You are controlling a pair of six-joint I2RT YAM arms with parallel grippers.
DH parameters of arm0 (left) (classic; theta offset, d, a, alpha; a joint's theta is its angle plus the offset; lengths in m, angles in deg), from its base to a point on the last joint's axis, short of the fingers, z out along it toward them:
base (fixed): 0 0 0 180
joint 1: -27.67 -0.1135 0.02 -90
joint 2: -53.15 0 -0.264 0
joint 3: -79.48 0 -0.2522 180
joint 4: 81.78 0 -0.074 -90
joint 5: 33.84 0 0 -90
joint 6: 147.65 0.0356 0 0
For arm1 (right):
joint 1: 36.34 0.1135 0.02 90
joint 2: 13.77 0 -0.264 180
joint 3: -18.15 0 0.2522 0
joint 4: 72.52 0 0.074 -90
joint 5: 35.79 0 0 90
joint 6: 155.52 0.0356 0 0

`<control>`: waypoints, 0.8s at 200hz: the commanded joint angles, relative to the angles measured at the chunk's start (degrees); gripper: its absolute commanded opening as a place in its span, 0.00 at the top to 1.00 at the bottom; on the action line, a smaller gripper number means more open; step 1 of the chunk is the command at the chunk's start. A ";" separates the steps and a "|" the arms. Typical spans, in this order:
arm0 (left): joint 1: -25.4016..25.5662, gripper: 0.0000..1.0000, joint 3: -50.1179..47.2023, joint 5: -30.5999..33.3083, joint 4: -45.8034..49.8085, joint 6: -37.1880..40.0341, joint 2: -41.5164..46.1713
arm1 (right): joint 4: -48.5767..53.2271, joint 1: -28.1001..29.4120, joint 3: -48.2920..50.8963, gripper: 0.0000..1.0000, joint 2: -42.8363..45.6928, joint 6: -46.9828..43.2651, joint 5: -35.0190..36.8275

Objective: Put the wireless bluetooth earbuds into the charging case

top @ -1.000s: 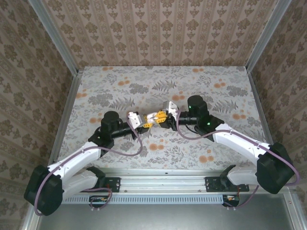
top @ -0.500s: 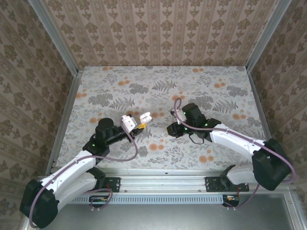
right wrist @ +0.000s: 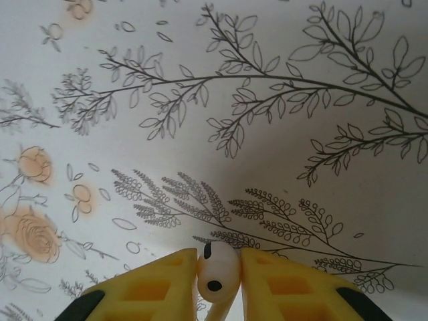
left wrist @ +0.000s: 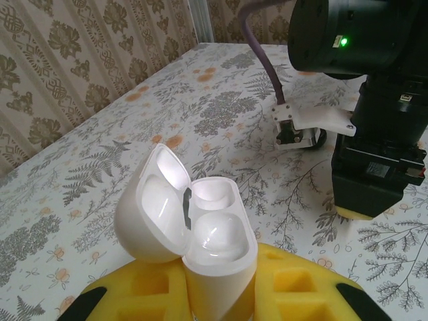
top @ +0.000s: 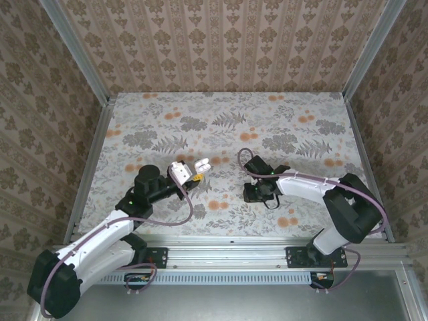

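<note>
Left gripper (left wrist: 217, 297): pads clamped on charging case (left wrist: 194, 224); lid swung open; held left of table centre.
Right gripper (right wrist: 219, 269): pads clamped on white earbud (right wrist: 217, 259); pointed down at table (right wrist: 281, 120); right of centre, apart from case.

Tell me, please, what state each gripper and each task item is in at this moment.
charging case: lid open, standing upright, clamped at its base.
left gripper: shut on the charging case.
earbud: pinched between yellow fingers, out of the case, close over the table.
right gripper: shut on the earbud.
</note>
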 commanded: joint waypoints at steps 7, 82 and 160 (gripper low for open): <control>0.37 0.81 0.64 0.57 0.86 1.47 0.56 | 9.13 0.46 -5.79 0.66 -1.61 1.75 2.23; 0.44 0.81 0.77 1.25 1.49 1.65 0.99 | 32.19 -0.76 -22.28 0.54 -8.82 6.25 1.82; 0.62 0.81 0.85 1.68 1.72 1.48 1.54 | 35.52 -1.37 -27.21 0.52 -17.98 16.57 -2.74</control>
